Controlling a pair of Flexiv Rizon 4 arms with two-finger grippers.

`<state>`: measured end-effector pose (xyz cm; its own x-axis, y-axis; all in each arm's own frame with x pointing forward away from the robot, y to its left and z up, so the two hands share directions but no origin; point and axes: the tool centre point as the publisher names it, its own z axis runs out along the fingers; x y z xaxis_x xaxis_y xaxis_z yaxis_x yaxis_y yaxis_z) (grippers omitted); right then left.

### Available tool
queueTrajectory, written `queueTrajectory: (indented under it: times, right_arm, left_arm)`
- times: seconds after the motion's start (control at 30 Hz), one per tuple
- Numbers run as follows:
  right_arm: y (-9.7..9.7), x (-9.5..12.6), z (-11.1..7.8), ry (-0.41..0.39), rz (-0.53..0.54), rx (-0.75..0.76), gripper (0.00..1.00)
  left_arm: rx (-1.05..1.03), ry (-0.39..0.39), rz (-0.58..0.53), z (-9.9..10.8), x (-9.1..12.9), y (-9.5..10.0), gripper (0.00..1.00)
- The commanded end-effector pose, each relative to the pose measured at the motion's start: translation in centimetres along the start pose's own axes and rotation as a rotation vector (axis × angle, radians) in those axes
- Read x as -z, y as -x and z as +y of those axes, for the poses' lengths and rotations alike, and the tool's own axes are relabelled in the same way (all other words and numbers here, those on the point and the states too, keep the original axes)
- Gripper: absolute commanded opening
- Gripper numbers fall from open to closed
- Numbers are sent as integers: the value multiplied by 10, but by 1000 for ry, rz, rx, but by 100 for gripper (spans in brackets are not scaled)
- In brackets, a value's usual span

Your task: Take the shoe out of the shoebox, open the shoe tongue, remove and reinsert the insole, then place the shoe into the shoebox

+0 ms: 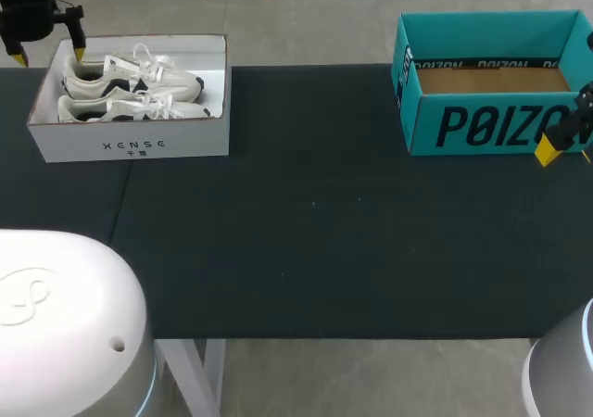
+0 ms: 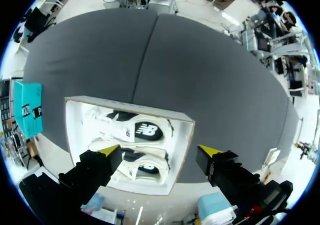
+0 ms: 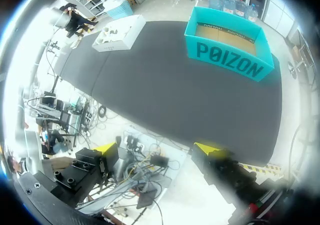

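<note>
Left gripper [image 2: 159, 152] hovers over the white shoebox [image 1: 130, 144], fingers spread wide above two white sneakers [image 1: 171, 85]. Right gripper [image 3: 156, 149] is wide open too, teal box [image 3: 227, 50] ahead of it.

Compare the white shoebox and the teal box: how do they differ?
The white shoebox holds a pair of white shoes; the teal box is empty, its brown floor bare. The white shoebox has low walls; the teal box's are taller. The white shoebox sits at the robot's left, the teal box at its right. Both stand open on the dark table.
</note>
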<state>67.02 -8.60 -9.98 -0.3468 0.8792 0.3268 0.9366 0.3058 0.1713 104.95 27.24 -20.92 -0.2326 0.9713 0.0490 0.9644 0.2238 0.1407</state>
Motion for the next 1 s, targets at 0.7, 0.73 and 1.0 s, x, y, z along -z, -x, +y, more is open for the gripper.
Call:
queueTrajectory:
  times: [0.7,0.73,1.0]
  right_arm:
    - [0,0,2,-5,1,-1,100]
    - [0,0,2,-5,1,-1,100]
    - [0,0,2,-5,1,-1,100]
  left_arm:
    - [-50,75,-14,-38,14,-3,100]
    - [-47,71,-12,-37,11,-5,100]
    - [-57,27,-31,-23,-19,-16,100]
